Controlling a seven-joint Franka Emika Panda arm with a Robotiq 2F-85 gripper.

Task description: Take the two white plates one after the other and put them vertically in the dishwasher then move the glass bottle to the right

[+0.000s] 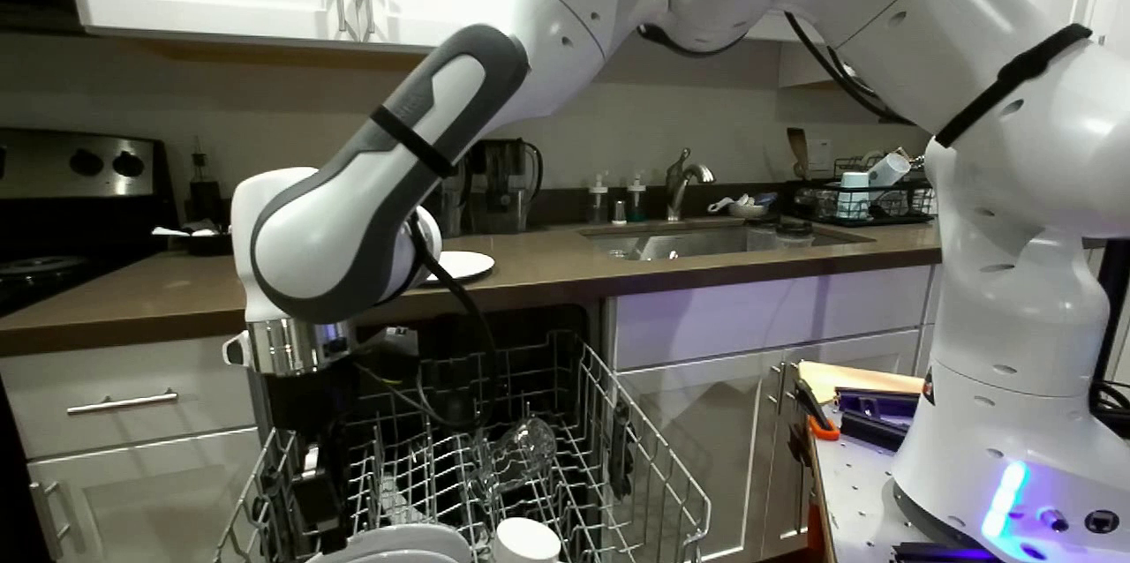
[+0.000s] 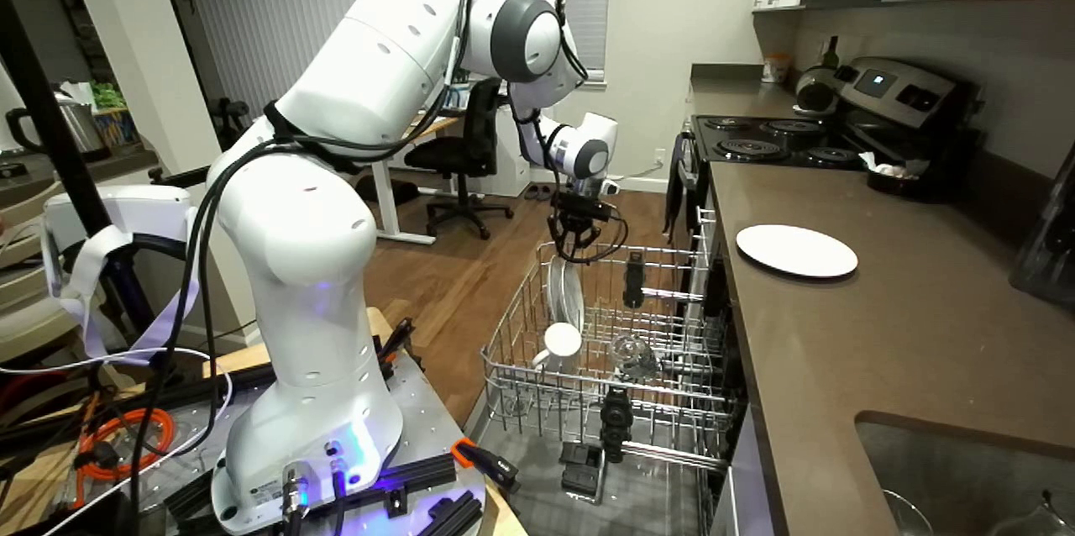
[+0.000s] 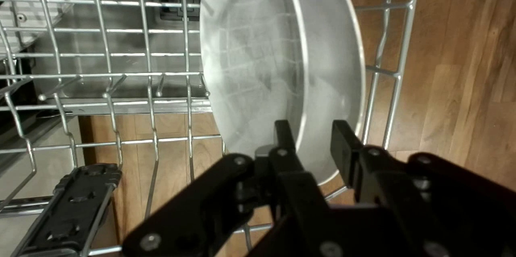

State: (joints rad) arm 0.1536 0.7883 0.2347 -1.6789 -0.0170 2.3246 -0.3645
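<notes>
One white plate (image 2: 797, 251) lies flat on the counter; it also shows partly behind the arm in an exterior view (image 1: 466, 265). Two white plates, a nearer one (image 3: 254, 59) and another behind it (image 3: 332, 67), stand upright side by side in the dishwasher's wire rack (image 2: 546, 370). They also show in an exterior view (image 1: 410, 538). My gripper (image 3: 312, 132) points down over the plates' rims, its fingers apart with a gap between them. It also shows above the rack's far end (image 2: 576, 242). I cannot identify the glass bottle surely; a dark green bottle (image 2: 831, 53) stands by the stove.
A white mug (image 2: 561, 340) and a clear glass (image 2: 634, 355) sit in the rack near the plates. The counter edge (image 2: 739, 326) runs beside the pulled-out rack. Black clips (image 3: 76, 204) sit on the rack's sides. A stove (image 2: 773, 141) and a sink (image 1: 706, 241) flank the counter.
</notes>
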